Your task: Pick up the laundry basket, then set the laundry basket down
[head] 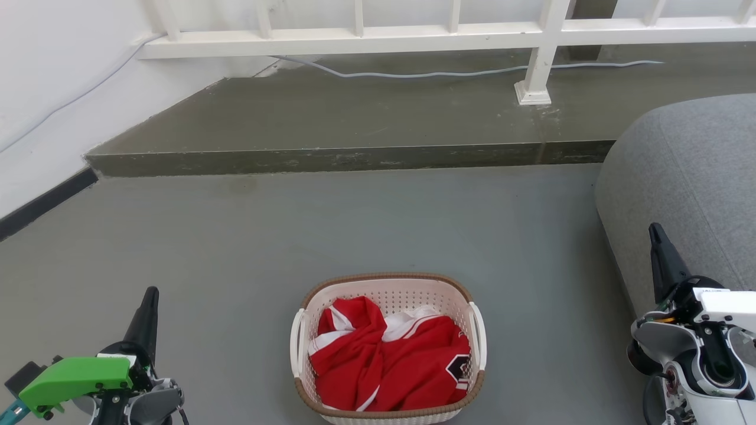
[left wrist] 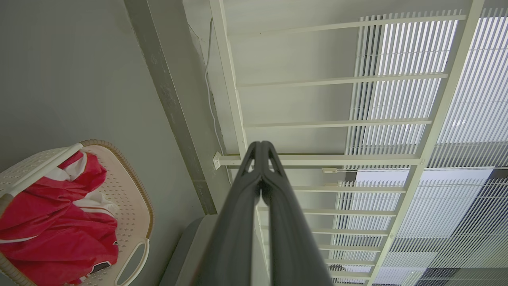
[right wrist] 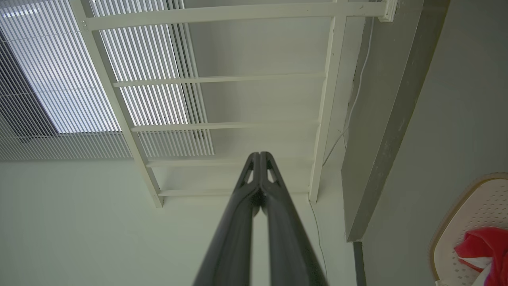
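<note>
One rounded laundry basket, perforated cream plastic

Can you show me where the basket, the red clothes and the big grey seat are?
laundry basket (head: 387, 275): head view, on its brown back rim.
red clothes (head: 407, 360): head view, middle of the bundle inside the basket.
grey seat (head: 679, 177): head view, on its rounded top.

Red clothing hides the floor of the laundry basket, its near wall cropped below
</note>
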Tool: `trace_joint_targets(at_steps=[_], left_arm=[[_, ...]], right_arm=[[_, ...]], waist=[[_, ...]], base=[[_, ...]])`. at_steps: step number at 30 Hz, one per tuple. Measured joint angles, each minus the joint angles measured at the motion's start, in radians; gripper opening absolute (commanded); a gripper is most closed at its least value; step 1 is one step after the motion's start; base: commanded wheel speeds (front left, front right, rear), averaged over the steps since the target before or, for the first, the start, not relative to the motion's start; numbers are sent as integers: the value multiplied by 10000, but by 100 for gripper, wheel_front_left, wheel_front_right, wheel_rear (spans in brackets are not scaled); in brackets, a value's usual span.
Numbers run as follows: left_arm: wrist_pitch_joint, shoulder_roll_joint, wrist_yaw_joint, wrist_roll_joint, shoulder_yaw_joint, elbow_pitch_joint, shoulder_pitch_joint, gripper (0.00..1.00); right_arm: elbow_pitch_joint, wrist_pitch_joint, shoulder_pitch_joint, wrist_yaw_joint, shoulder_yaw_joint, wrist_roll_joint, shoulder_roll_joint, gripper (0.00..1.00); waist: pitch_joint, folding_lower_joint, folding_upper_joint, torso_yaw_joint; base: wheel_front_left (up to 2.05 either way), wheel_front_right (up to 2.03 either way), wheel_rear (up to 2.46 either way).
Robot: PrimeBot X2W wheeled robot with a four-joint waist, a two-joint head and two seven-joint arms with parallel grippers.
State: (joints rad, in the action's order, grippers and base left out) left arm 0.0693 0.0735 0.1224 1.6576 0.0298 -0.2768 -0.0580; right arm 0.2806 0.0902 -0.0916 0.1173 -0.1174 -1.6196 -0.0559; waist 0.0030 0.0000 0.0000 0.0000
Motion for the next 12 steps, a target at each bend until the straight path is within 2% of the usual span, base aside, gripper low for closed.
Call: trace_joint_targets(at_steps=[12], left_arm=[[2,-15,0,-2,6,2,0,0]], right_arm=[[-2,0,1,0,-4,0,4,0]], waist=[[0,0,0,0]], base=[[0,0,0]])
